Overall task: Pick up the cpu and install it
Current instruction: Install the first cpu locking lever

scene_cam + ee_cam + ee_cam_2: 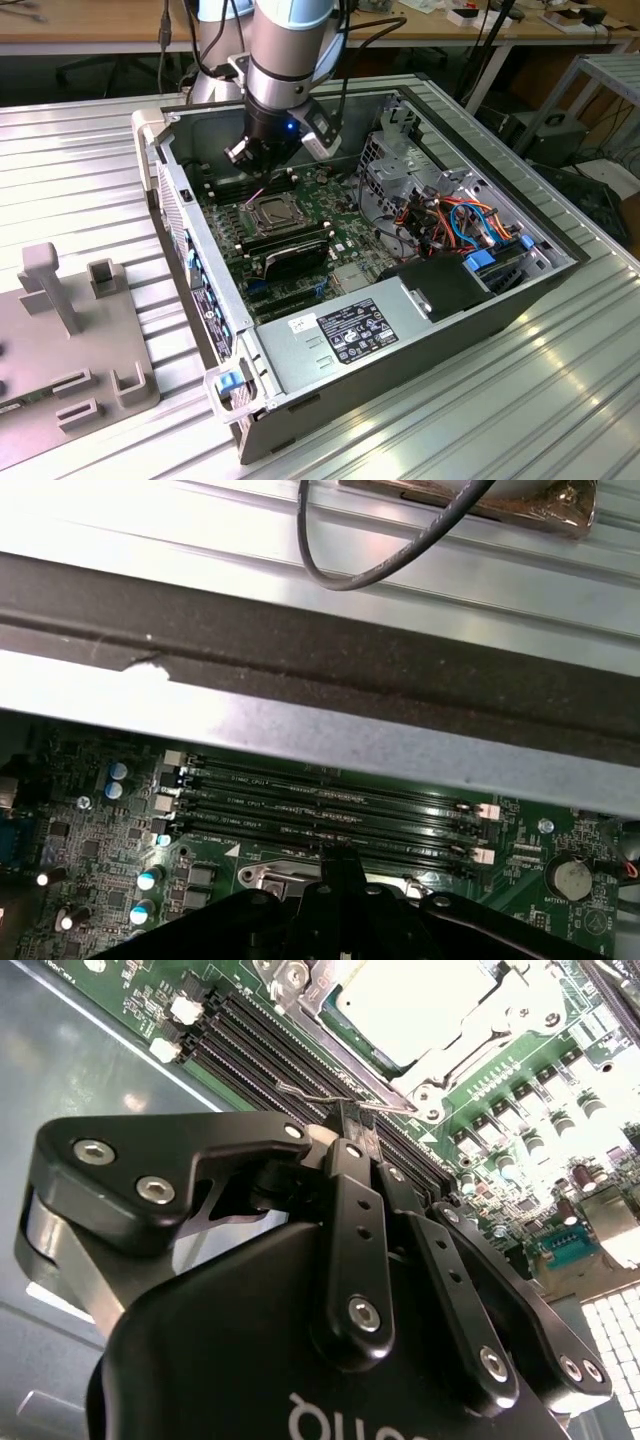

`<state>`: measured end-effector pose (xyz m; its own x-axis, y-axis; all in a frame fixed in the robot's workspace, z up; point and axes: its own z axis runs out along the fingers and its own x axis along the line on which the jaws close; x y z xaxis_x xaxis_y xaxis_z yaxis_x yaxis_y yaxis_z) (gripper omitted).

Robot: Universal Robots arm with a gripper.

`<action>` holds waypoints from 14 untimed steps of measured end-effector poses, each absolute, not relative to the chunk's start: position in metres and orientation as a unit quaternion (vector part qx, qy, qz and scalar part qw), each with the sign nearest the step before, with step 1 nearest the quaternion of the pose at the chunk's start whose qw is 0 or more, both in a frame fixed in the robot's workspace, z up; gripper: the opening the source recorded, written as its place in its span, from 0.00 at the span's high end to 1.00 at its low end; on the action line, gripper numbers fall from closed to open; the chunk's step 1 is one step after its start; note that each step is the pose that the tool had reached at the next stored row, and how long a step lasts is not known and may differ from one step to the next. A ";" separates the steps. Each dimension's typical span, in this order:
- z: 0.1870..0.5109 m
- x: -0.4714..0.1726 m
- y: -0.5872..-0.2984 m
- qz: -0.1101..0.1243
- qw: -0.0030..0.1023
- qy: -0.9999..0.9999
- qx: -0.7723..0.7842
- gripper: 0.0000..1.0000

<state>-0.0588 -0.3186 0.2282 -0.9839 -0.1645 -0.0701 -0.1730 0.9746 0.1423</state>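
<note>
My claw (350, 1125) hangs low inside the open computer case (420, 330), over the memory slots (330, 810) just beside the socket (272, 212). Its fingers (352, 1210) are drawn together to a narrow tip with nothing between them. In the second wrist view the tip sits right at the thin wire lever (330, 1095) along the socket's edge, touching or nearly so; I cannot tell which. I judge I am working the latch here, not carrying anything.

The cpu (415, 1005) lies flat in the socket, pale metal top up, with the metal frame around its edges. It looks seated already. In the exterior view it shows as a small grey square (272, 210) on the green board (340, 235).

The case lies on its side on a ribbed metal table (560, 400), side panel off. A grey plastic stand (70, 310) sits well apart, to the exterior view's left. Wooden desks (120, 30) and cables run behind.
</note>
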 end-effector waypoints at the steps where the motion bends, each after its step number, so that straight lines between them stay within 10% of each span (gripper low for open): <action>1: 0.228 -0.058 -0.319 0.074 0.029 0.993 -0.085 0.89; 14: 0.218 -0.052 -0.319 0.074 0.029 0.993 -0.085 0.89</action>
<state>-0.0519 -0.3186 0.2178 -0.9839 -0.1644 -0.0701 -0.1730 0.9746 0.1423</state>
